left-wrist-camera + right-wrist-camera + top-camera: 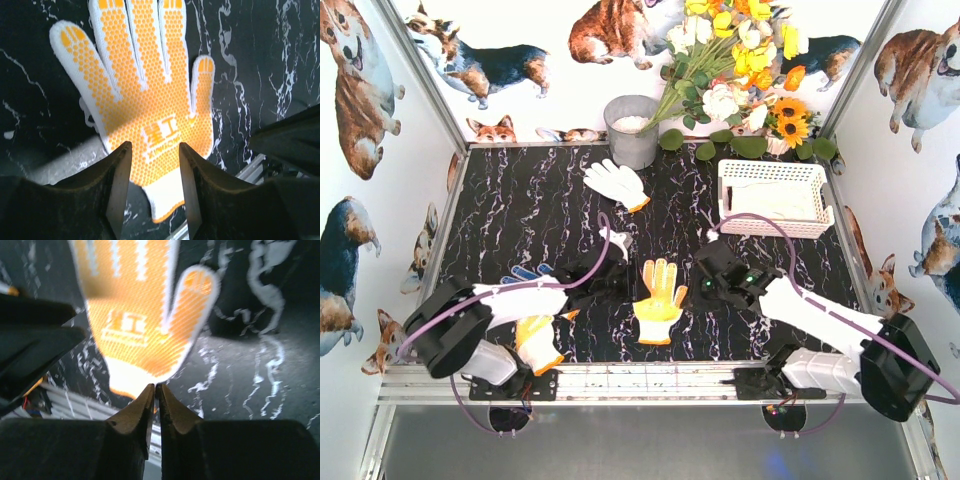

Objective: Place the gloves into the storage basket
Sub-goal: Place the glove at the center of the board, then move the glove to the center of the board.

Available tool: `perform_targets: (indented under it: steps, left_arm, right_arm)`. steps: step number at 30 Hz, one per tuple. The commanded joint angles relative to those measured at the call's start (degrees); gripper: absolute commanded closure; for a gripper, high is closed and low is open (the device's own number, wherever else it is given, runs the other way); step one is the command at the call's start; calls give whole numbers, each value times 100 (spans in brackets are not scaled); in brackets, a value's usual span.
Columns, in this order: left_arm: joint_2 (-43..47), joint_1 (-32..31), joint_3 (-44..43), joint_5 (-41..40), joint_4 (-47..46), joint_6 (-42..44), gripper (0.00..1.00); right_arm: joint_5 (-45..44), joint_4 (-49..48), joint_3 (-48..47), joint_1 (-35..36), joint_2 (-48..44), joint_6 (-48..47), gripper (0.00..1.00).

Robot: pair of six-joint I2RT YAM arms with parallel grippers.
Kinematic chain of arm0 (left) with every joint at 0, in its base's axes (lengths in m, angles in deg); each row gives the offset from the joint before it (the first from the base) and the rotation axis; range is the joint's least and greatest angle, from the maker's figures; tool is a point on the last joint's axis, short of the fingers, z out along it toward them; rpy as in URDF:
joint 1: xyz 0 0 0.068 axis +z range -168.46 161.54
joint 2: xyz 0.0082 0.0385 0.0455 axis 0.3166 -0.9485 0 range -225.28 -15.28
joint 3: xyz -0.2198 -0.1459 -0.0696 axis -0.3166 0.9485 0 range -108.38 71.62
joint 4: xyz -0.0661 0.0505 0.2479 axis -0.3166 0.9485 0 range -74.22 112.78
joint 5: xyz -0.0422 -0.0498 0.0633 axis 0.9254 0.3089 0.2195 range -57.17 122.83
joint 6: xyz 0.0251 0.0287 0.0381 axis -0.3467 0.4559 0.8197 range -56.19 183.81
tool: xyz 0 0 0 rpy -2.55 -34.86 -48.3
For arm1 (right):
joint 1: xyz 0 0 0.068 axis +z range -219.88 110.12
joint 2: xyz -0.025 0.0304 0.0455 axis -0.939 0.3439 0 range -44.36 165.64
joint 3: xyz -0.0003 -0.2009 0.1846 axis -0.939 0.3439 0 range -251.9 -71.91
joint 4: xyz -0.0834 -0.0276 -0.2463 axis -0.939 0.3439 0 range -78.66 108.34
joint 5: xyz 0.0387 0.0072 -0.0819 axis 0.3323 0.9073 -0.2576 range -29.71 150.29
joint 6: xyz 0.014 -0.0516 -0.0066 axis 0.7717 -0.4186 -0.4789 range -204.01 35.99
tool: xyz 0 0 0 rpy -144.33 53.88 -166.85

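Note:
A yellow-palmed glove (658,295) lies flat, palm up, on the black marble table between my two grippers. My left gripper (613,280) is at its left side. In the left wrist view this gripper (153,146) stands open above the cuff end of the glove (145,100), with nothing pinched. My right gripper (703,283) is at the glove's right side. Its jaws (155,386) are nearly together, tips at the cuff edge of the glove (140,305), with nothing seen between them. A white glove (617,183) lies at the back. The storage basket (772,197) stands back right.
A blue-palmed glove (525,272) and another yellow-palmed one (538,343) lie partly under my left arm. A grey bucket (632,130) and a bunch of flowers (740,60) stand at the back wall. The metal rail (650,380) runs along the near edge.

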Motion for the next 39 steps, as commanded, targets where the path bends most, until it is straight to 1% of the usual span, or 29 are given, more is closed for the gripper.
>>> perform_targets:
  steps: [1,4,9,16,20,24,28,29,31,34,37,39]
  left_arm:
    - [-370,-39,-156,-130,-1057,-277,65]
    - [-682,-39,-154,-222,-1317,-341,67]
    - [-972,-39,-119,-265,-1307,-335,70]
    - [-663,-39,351,-584,-1094,-391,70]
    - [-546,-39,580,-602,-1108,-447,70]
    - [-507,-39,628,-624,-1107,-458,70]
    - [-466,-38,509,-755,-918,-344,69]
    - [-460,-38,434,-759,-837,-280,66]
    - [-424,-32,206,-761,-580,-3,54]
    - [-230,-31,-344,-1087,182,498,41]
    - [-10,5,-938,-1607,850,1116,31]
    - [-28,102,-1315,-1947,1265,1572,28]
  right_arm:
    - [157,-756,277,-517,152,-2,89]
    - [130,-1105,269,-570,319,-26,89]
    - [90,-1394,246,-676,824,-224,90]
    - [201,-1771,266,-703,1427,-282,91]
    - [323,-1981,224,-703,1766,-275,92]
    - [445,-2092,143,-704,2055,-280,94]
    - [539,-2101,132,-703,2074,-233,94]
    - [552,-2081,140,-703,2025,-235,94]
    - [498,-1961,145,-703,1879,-256,92]
    - [330,-1565,40,-702,1494,-393,85]
    - [15,-933,-150,-712,949,-574,77]
    - [-241,-574,-283,-724,557,-690,71]
